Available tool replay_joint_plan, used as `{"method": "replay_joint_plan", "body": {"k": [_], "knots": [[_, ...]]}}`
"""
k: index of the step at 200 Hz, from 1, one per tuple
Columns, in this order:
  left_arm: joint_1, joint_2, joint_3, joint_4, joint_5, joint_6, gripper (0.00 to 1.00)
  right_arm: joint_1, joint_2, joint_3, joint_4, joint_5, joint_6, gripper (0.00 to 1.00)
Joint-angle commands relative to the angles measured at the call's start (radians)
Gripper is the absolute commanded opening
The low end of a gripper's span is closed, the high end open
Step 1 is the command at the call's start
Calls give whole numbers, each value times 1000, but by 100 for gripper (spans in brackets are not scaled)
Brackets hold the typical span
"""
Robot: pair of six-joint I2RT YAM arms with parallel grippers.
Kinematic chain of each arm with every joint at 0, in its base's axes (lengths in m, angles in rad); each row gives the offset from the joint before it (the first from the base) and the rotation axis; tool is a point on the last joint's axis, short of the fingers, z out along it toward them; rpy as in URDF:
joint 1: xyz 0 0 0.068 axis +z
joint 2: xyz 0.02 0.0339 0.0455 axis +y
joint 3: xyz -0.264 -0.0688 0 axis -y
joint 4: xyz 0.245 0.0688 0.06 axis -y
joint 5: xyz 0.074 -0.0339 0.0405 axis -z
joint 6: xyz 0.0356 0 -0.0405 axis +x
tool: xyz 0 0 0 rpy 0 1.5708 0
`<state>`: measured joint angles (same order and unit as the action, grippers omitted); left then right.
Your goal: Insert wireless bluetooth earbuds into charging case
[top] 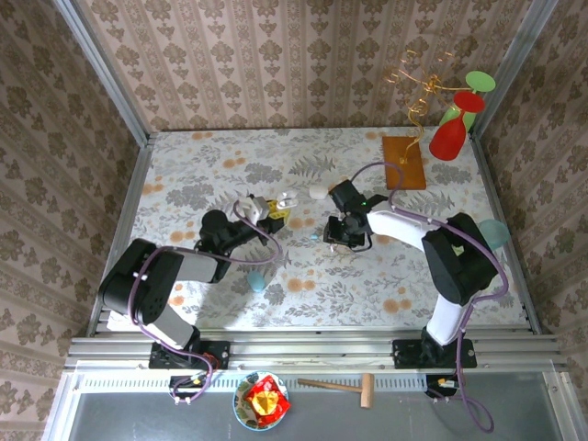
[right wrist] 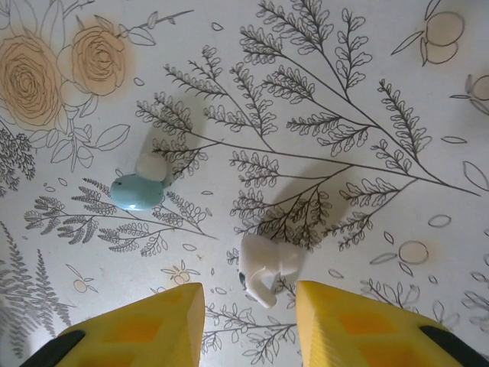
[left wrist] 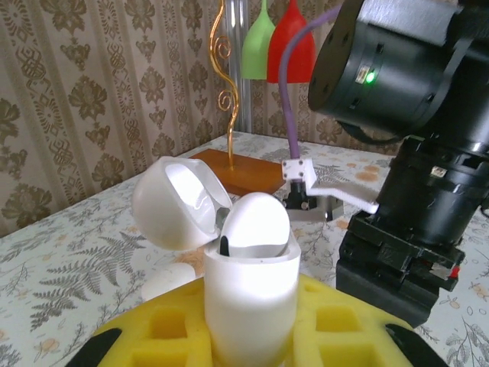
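The floral-printed tabletop (top: 184,175) is seen from above, with the left arm (top: 152,280) and right arm (top: 455,253) both reached in toward its middle. A wooden-based ornament (top: 404,161) with a gold wire spiral and red and green cones is stood at the far right corner. The left gripper (left wrist: 252,332) is held just left of the tabletop's centre, its yellow fingers (left wrist: 172,332) clamped on a white charging case (left wrist: 252,302). The case is kept upright with its lid (left wrist: 176,202) flipped open toward the far side; a rounded white form is seen in its mouth, and whether that is an earbud cannot be told. The right gripper (right wrist: 248,321) is pointed down just right of centre, its fingers (right wrist: 153,329) spread apart with nothing gripped. A white earbud (right wrist: 267,269) is laid on the tabletop directly below the gap between those fingers. A pale blue earbud (right wrist: 137,189) is laid on the tabletop near it, apart from the white one and outside the gap. A light blue closed case (top: 257,280) is left nearer the near edge.
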<state>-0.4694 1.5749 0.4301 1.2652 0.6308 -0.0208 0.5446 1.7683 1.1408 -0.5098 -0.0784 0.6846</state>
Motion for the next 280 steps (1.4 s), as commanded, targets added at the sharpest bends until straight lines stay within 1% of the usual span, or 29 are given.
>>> {"method": "replay_joint_plan", "body": {"k": [1, 23, 35, 50, 65, 115, 167, 217, 260, 280], "knots": [[37, -46, -32, 26, -20, 32, 0, 36, 2, 76, -197, 219, 6, 37], [57, -69, -56, 25, -32, 36, 0, 67, 39, 128, -266, 278, 25, 37], [66, -79, -68, 24, -41, 39, 0, 82, 58, 149, -276, 276, 28, 37], [73, -85, -73, 25, -50, 41, 0, 94, 85, 175, -291, 272, 33, 33], [73, -86, -76, 23, -52, 45, 0, 108, 108, 198, -303, 273, 33, 32], [72, -80, -75, 23, -48, 47, 0, 115, 176, 258, -345, 289, 25, 36], [72, -78, -74, 23, -41, 47, 0, 108, 252, 338, -370, 208, 17, 37], [73, -84, -73, 23, -40, 47, 0, 83, 281, 394, -486, 172, -19, 48], [73, -91, -72, 23, -38, 47, 0, 38, 338, 443, -546, 47, -54, 47], [72, -92, -74, 23, -39, 50, 0, 21, 372, 487, -593, 20, -70, 47]]}}
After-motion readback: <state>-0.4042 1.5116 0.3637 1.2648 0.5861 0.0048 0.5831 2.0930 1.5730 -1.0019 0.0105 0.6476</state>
